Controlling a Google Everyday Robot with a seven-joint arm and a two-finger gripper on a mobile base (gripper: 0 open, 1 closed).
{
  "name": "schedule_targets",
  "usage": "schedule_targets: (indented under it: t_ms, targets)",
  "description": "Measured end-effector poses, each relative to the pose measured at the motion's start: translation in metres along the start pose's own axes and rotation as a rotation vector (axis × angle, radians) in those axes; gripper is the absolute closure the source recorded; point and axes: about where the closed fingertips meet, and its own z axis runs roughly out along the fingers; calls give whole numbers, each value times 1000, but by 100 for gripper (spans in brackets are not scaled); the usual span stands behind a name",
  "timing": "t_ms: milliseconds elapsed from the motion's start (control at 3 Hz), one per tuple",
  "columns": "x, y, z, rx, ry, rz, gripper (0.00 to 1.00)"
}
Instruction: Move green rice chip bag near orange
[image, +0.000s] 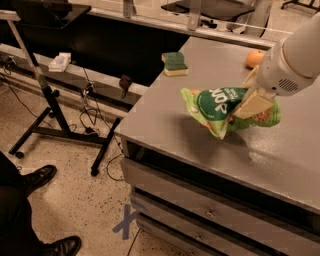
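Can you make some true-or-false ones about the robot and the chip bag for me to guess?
1. The gripper holds the green rice chip bag. True.
2. The orange is inside the bag. False: it sits on the table, beyond the bag, next to the arm.
3. The green sponge lies on the floor. False: it rests on the table's far corner.
4. Black shoes stand on the floor at the left. True.

gripper (251, 103) clamping green rice chip bag (214, 102) over table (280, 152) | bare toward orange (255, 58) (sponge (175, 63) aside)
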Motion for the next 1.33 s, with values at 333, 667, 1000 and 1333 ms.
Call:
schedule_targets:
  t_ms: [333,667,1000,1333]
  targets:
    - [0,1,1,-2,1,0,100]
    - [1,-4,-4,23,-1,-29,100]
    - [21,-41,-7,106,5,-99,100]
    - [40,-89,-7,179,18,-203,100]
